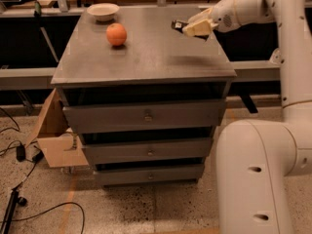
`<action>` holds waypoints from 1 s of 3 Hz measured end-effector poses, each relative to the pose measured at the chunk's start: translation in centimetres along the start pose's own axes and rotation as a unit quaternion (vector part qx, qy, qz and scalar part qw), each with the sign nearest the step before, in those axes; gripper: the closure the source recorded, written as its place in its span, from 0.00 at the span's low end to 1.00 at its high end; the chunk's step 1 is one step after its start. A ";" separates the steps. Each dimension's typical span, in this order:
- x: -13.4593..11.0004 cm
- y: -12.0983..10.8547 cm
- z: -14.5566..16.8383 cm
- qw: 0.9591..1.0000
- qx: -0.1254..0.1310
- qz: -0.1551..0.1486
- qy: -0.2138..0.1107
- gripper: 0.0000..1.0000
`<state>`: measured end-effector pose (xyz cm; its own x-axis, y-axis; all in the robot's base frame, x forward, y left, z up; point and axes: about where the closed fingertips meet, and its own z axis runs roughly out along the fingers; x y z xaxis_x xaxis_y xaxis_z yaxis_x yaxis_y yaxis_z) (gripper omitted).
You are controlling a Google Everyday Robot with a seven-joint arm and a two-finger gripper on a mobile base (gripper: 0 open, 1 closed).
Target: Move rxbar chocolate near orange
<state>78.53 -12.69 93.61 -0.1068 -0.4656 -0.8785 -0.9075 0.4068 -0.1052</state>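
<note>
Your tool sits over the table's right rear part, lifted off the surface. Its pale fingers are clamped on the bar. The bar's dark end sticks out past the fingertips toward the left. The other end of the wrapper shows below the fingers, toward the right. The bar touches nothing but the tool. A soft shadow lies on the table below and a little forward of the tool.

The white arm reaches in from the right edge of the view, with the wrist angled down toward the tool. Its upright link stands just off the table's right side. The rounded base fills the lower right of the view.

The orange rests on the table's left rear part. It is well apart from the bar, with bare grey table between them. A shallow white bowl sits behind the orange, near the back left corner, close to it but not touching.

The table is a grey cabinet with three drawers stacked on its front, all closed. A brown cardboard box leans against its left side at drawer height. The floor is speckled.
</note>
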 end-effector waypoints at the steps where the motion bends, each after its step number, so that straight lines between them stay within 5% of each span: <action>1: -1.5 0.3 -0.7 1.000 0.003 -0.008 -0.005 1.00; 2: -1.8 0.0 0.1 1.000 0.005 0.008 -0.016 1.00; 3: -3.8 -2.3 2.5 0.996 0.054 0.070 -0.026 1.00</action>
<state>82.05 -9.89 96.08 -0.2060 -0.3582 -0.9106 -0.8358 0.5484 -0.0266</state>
